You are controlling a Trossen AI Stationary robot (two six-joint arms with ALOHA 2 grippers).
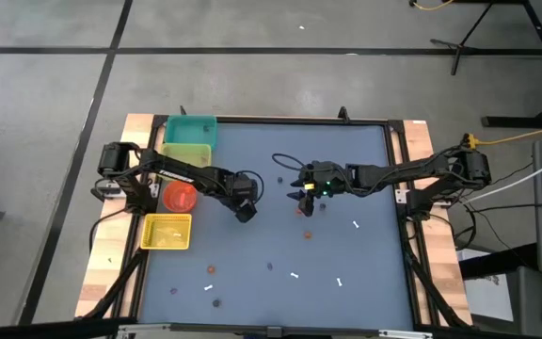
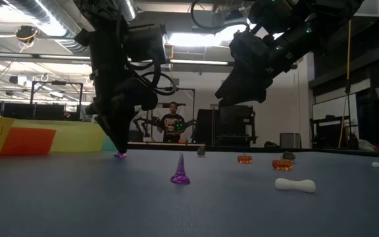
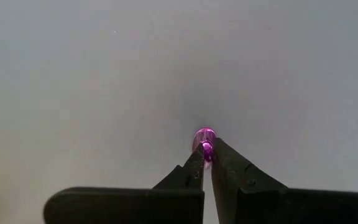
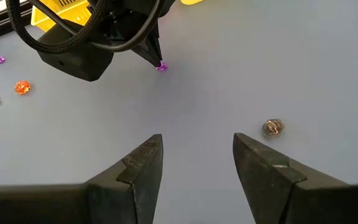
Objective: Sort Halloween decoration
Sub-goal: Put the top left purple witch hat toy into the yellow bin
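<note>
The decorations are tiny trinkets scattered on the blue-grey table: a purple cone (image 2: 180, 172), orange pumpkins (image 2: 244, 158), a white bone (image 2: 295, 185), and white sticks (image 1: 294, 276). My left gripper (image 1: 246, 213) is down at the table right of the bins, shut on a small purple trinket (image 3: 204, 140). My right gripper (image 4: 197, 152) hovers open above the table's middle (image 1: 304, 197), with a brownish trinket (image 4: 272, 127) ahead of one finger. It touches nothing. My left gripper pinches the purple trinket (image 3: 205, 148) between its two fingertips (image 3: 194, 163), at their free ends only. The fingers come from above, pointing down. The trinket's rounded end (image 2: 120, 155) sits at the table surface below the fingertips.
Bins stand along the table's left side: teal (image 1: 189, 126), yellow-green (image 1: 187, 155), a round red one (image 1: 179, 196) and yellow (image 1: 167, 232). More trinkets lie toward the near edge (image 1: 216, 302). A person (image 2: 172, 125) stands in the room beyond the far edge.
</note>
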